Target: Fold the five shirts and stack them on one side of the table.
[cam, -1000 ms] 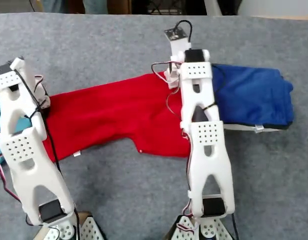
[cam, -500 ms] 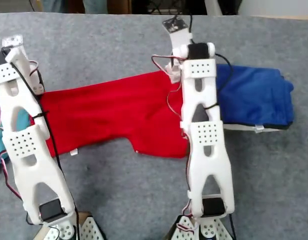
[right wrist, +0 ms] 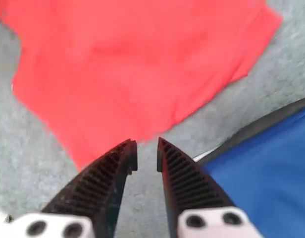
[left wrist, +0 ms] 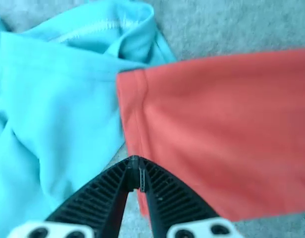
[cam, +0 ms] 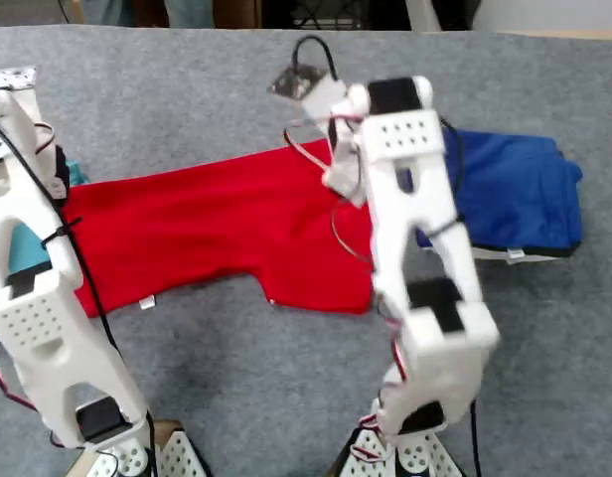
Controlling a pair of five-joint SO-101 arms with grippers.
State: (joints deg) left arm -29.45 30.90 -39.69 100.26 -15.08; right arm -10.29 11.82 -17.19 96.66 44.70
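The left gripper [left wrist: 136,171] is closed and empty above the hem of the red shirt [left wrist: 222,124], where that hem overlaps a crumpled turquoise shirt [left wrist: 53,114]. The right gripper [right wrist: 146,148] hangs slightly parted, holding nothing, over the red shirt's opposite edge, near the folded blue shirt [cam: 515,194]. Bare grey table covering [cam: 187,89] lies beyond the red shirt's far edge.

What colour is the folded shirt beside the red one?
Blue: the folded blue fabric shirt, beside the red fabric shirt, shows best in the high view.

Red shirt [cam: 217,229] flat between teal shirt [left wrist: 53,99], blue shirt [cam: 515,189]
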